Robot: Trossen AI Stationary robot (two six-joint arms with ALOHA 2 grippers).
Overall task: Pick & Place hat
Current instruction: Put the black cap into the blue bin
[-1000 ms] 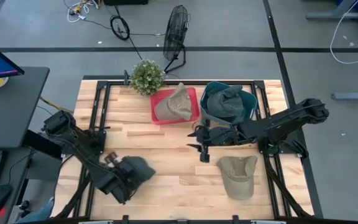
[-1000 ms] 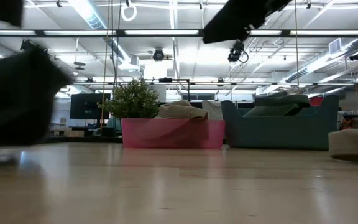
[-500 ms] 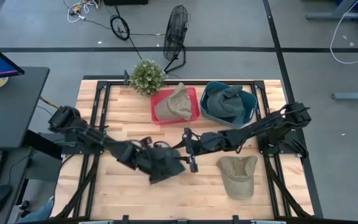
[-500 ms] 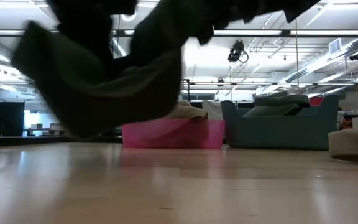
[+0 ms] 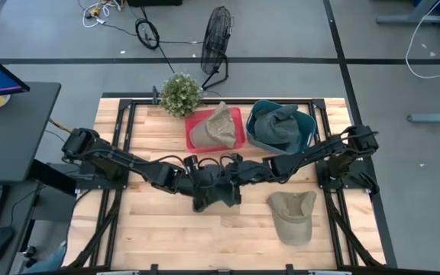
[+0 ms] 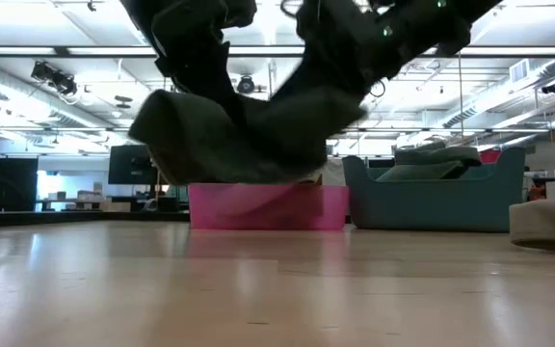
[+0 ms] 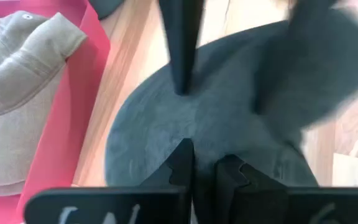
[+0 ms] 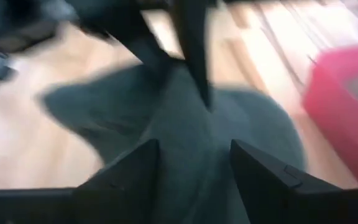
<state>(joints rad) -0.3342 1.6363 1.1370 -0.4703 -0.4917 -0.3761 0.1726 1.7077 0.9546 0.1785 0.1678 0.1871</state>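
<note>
A dark grey-green hat point(image 5: 216, 189) hangs over the middle of the table, clear of the wood in the low view point(image 6: 244, 135). My left gripper point(image 5: 195, 180) reaches in from the table's left and is shut on it point(image 7: 204, 165). My right gripper point(image 5: 239, 173) comes from the right and is open point(image 8: 197, 163), its fingers standing either side of the hat's cloth point(image 8: 197, 118). A tan hat point(image 5: 292, 214) lies flat on the table near the right. My left gripper pinches a fold of the hat's cloth point(image 7: 199, 144) between its two fingers, slanting steeply down from the table's left. The hat is lifted clear of the table and sags below the fingers point(image 6: 200, 58). My right gripper: whether its open fingers touch the hat cannot be told.
A pink tray point(image 5: 237, 114) holding a tan hat point(image 5: 214, 128) and a blue bin point(image 5: 308, 126) holding a dark hat point(image 5: 279, 124) stand at the far side. A potted plant point(image 5: 180, 93) sits at the far edge. Bare wood lies near and left.
My left gripper has carried the dark hat from the table's near left corner toward the middle, lifting it clear. My right gripper has swung from beside the blue bin toward the left until it meets the hat at the middle.
</note>
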